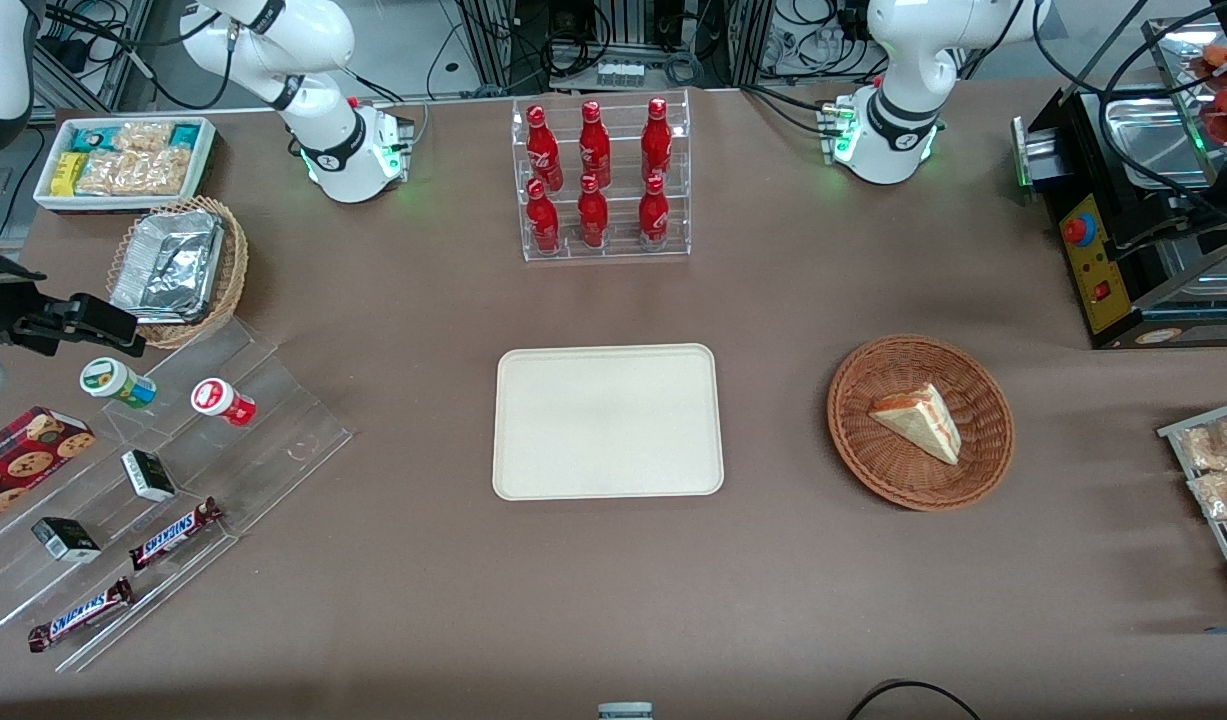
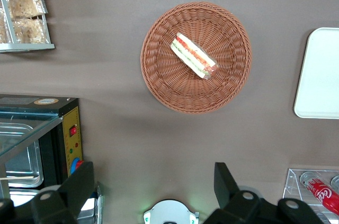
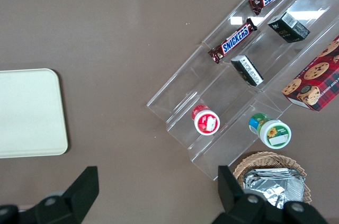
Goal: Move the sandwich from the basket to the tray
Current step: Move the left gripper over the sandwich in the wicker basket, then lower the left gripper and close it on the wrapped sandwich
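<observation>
The sandwich point(image 1: 918, 423) lies inside the reddish-brown wicker basket point(image 1: 983, 455), resting on its woven floor with the red and green filling edge turned toward the working arm's end of the table. In the left wrist view the same wedge point(image 2: 194, 56) sits a little off the middle of the basket point(image 2: 164, 78), its striped filling facing up at the camera.

The cream-white tray point(image 1: 533, 470) lies flat on the brown table point(image 1: 773, 600), well apart from the basket, toward the parked arm's end from it and bare on top. One rounded end of the tray point(image 2: 320, 75) shows in the left wrist view.

The left gripper point(image 2: 153, 189) hangs high above the table, farther from the front camera than the basket, above the strip of table between the basket and its own arm's base point(image 2: 170, 213). Its two black fingers point(image 2: 79, 184) stand wide apart and hold nothing.

An acrylic rack of red cola bottles point(image 1: 601, 180) stands farther from the front camera than the tray. A black machine with a red button point(image 1: 1103, 260) sits at the working arm's end of the table, and a wire rack of snack packets point(image 1: 1213, 470) lies nearer the front camera than that machine.
</observation>
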{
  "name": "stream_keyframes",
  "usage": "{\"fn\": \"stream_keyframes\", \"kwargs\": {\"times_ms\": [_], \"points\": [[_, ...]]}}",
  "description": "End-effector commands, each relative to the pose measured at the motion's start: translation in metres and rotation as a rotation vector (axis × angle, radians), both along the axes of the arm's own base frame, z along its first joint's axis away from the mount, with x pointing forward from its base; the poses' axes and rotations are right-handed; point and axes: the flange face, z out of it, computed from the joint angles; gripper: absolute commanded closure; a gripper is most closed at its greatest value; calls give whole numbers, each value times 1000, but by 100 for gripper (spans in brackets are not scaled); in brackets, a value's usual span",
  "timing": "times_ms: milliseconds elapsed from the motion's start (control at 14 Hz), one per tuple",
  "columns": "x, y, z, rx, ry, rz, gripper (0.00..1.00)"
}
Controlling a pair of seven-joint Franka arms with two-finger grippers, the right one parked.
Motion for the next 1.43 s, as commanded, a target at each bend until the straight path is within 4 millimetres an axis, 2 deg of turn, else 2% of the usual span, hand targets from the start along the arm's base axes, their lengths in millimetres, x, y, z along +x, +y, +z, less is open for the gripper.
{"fn": "stream_keyframes", "kwargs": {"times_ms": [0,143,286,643,714,786,929,1000,1143,1357], "points": [[-2,1,4,5,-14,-19,0],[0,2,3,13,-15,-19,0],[9,3,-11,56,4,-5,0],[43,1,-78,130,0,263,0],[50,-4,-97,135,-6,347,0],[58,-20,-123,144,-10,417,0],[76,-29,-173,169,-2,577,0],[81,-36,-192,176,0,628,0],[84,-61,-225,171,-17,710,0],[74,-70,-260,114,-31,810,0]]}}
